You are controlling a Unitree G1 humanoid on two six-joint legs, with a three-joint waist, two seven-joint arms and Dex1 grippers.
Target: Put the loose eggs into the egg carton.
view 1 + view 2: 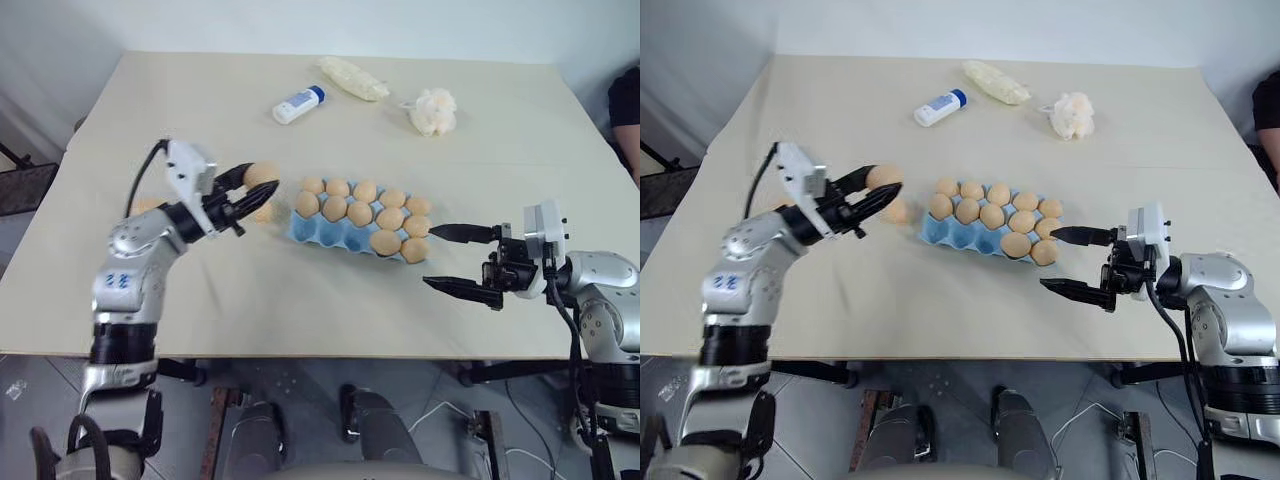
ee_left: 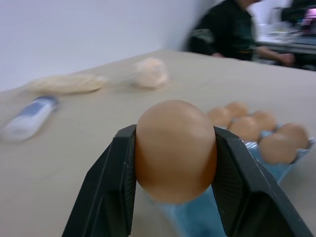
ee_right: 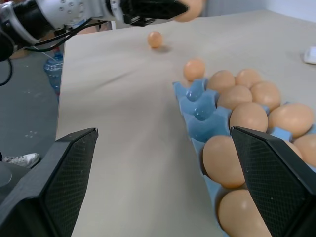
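Eggs lie in several places on the beige table (image 1: 480,120). One egg (image 2: 175,148) is clamped between the two black fingers of the left gripper (image 1: 248,192), lifted above the table just to the left of the egg carton (image 1: 310,232). A second loose egg (image 3: 194,69) rests on the table just beside the carton's left end, under the raised gripper, and a third one (image 3: 155,39) lies farther left, partly hidden behind the left arm in the head views. The carton is light blue and sits in the middle of the table; many cups already hold eggs, while some cups along its near left side are empty. The right gripper (image 1: 460,260) hovers to the right of the carton, its fingers spread wide and holding nothing. At the far side lie a white bottle (image 1: 298,105), a pale yellow bag (image 1: 352,78) and a white fluffy wad (image 1: 433,110). A person in dark clothes (image 2: 227,29) sits beyond the table's right edge.
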